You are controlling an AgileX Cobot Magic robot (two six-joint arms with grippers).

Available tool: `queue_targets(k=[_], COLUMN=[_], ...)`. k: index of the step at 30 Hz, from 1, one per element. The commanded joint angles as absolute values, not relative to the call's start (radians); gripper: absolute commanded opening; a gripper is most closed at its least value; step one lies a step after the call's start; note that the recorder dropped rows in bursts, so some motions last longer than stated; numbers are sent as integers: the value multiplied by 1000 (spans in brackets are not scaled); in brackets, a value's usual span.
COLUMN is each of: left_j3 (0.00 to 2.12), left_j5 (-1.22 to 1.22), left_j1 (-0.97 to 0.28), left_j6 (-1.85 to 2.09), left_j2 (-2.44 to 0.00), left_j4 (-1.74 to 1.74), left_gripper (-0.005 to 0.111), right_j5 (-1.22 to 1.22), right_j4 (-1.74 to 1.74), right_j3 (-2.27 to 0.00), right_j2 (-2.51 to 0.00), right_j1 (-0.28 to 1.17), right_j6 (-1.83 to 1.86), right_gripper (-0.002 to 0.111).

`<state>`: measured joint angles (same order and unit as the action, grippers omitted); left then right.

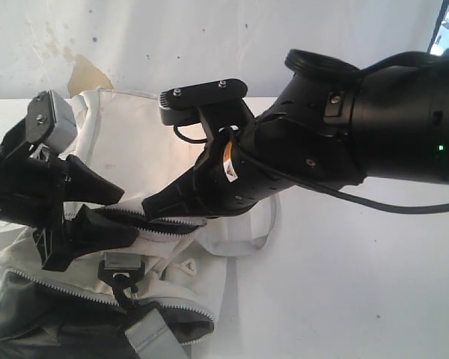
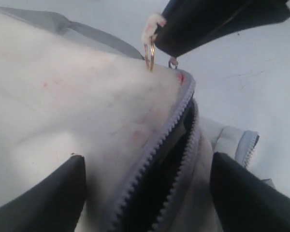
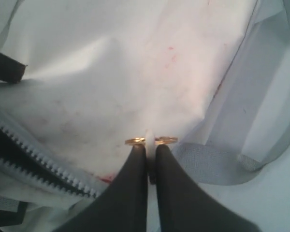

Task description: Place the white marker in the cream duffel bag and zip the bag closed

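Observation:
The cream duffel bag (image 1: 131,138) lies on the white table, its grey zipper (image 2: 159,145) parted over a dark inside. My right gripper (image 3: 151,147) is shut on the zipper pull, a white tab with a gold ring (image 3: 135,141), at the closed end of the zipper. That ring (image 2: 149,54) also shows in the left wrist view under the right gripper's tips. My left gripper (image 2: 147,193) stands open, one finger on either side of the parted zipper, with bag fabric between them. In the exterior view the left gripper (image 1: 108,209) faces the right gripper (image 1: 153,206). The white marker is out of view.
A grey webbing strap (image 1: 153,336) with a black buckle (image 1: 125,288) lies at the bag's near end. Another grey strap loop (image 3: 208,164) lies beside the right gripper. White table (image 1: 344,284) stretches to the right, and a stained white wall (image 1: 86,75) stands behind.

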<state>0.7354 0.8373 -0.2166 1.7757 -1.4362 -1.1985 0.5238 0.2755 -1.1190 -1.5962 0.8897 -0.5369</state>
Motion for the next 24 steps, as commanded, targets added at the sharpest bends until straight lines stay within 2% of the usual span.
queue_targets(k=[1,10,11,18,24], left_j3=[730,730,730,730,730], left_j5=[818,842,866,962,899], left_j1=[-223,-223,-223,-221,-221], left_j6=[1748,1741,1741,1669,1594], left_j2=[-1454,-1455,-1455,-1453,-1453], left_j4=[-1192,-1102,-1107,-1167,-1116], left_gripper=[69,17,0,0,0], right_j5=[508,495,495,490,483], right_j4=[277,277,277,289,316], right_j3=[-1116,-1116,-1116,-1116,-1116], right_j2=[-1584,-1584,-1584,-1584,-1584], right_j1=[886,886,886,841,741], right_j6=[-544,-544,-544,-553,-553], right_gripper=[0,0,0,0,0])
